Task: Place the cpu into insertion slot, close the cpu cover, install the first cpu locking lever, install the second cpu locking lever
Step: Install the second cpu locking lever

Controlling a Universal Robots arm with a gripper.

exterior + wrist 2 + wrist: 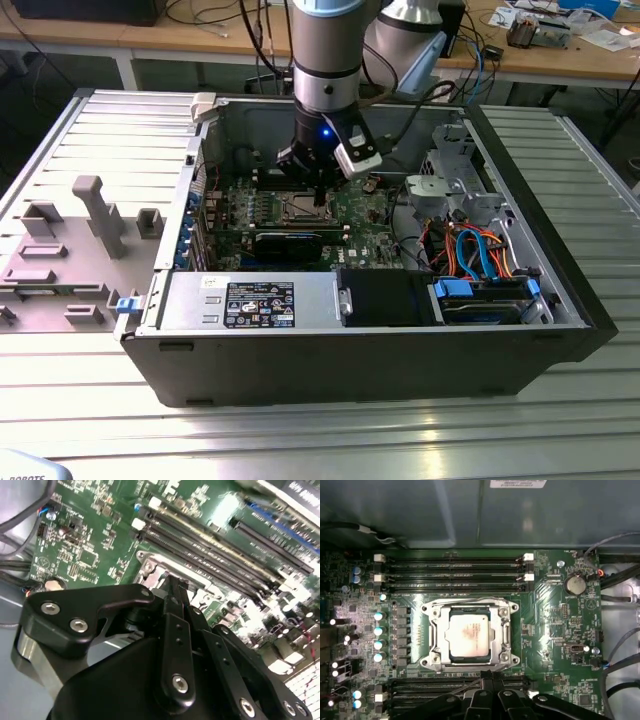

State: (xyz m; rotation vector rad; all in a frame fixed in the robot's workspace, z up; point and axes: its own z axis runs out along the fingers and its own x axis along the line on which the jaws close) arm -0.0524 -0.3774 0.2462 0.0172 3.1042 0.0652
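In the first wrist view the cpu (468,636), a silver-grey square, lies flat in the insertion slot (426,662) on the green board. The cpu cover (436,636) lies down around it, its window framing the chip. A thin wire lever (465,600) curves along the socket side that faces the memory slots. My gripper (487,676) is shut with nothing visible between its black fingers, its tips right at the socket's opposite edge. The second wrist view shows the shut gripper (172,582) against the socket's metal rim (149,569). In the exterior view the gripper (319,207) hangs over the socket (297,209) inside the open computer case.
Black memory slots (452,572) flank the socket on two sides. A long black card (290,243) lies just in front of it. The power supply (250,303) lines the case front, and a drive cage with cables (480,250) fills the exterior view's right. A grey fixture tray (70,250) sits outside.
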